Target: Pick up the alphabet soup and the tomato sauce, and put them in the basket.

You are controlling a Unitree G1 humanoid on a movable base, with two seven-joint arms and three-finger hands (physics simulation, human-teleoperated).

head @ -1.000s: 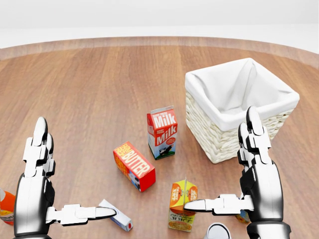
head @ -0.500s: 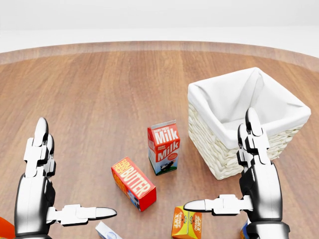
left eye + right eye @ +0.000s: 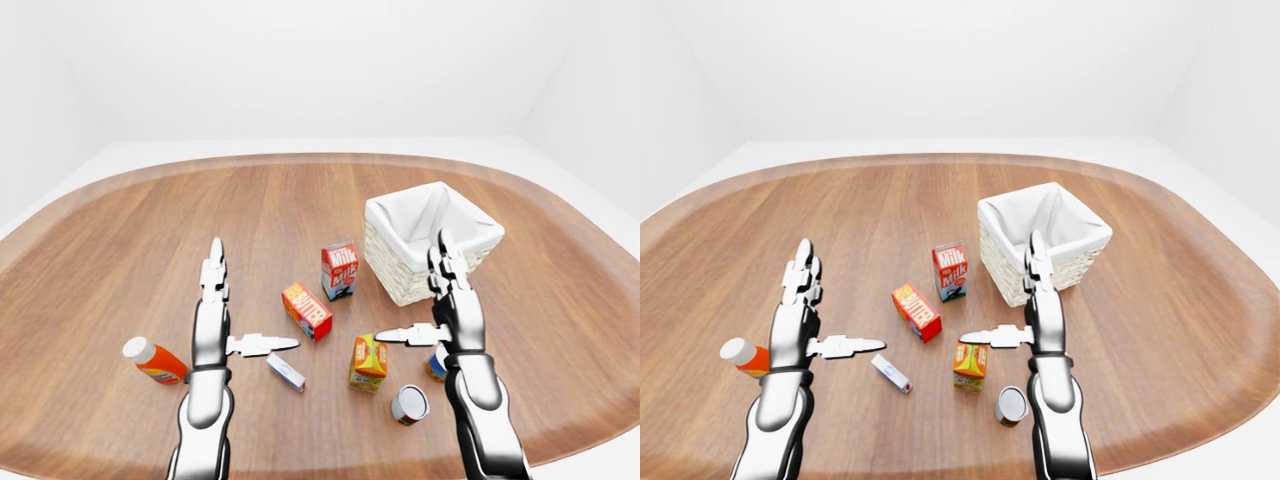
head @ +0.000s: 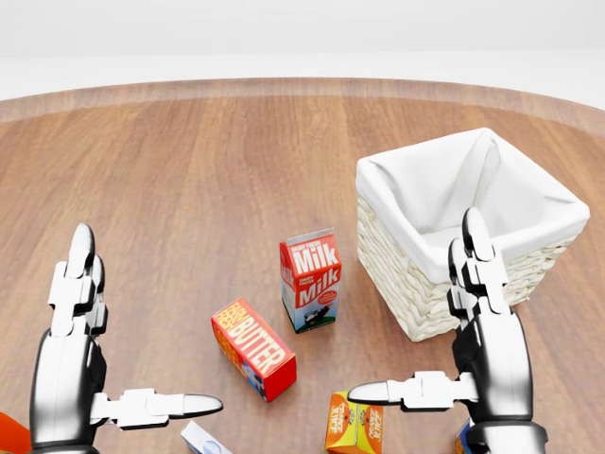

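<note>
Both robot hands are released. Your right robot hand hovers above a can; reaching down, you could knock the juice carton beside it.

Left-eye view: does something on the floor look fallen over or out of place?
Yes. The can stands upright at the bottom, but the orange bottle at the left lies flat. The milk carton stands upright.

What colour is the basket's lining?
White cloth lining, inside a pale woven basket. Clearest in the head view.
</note>
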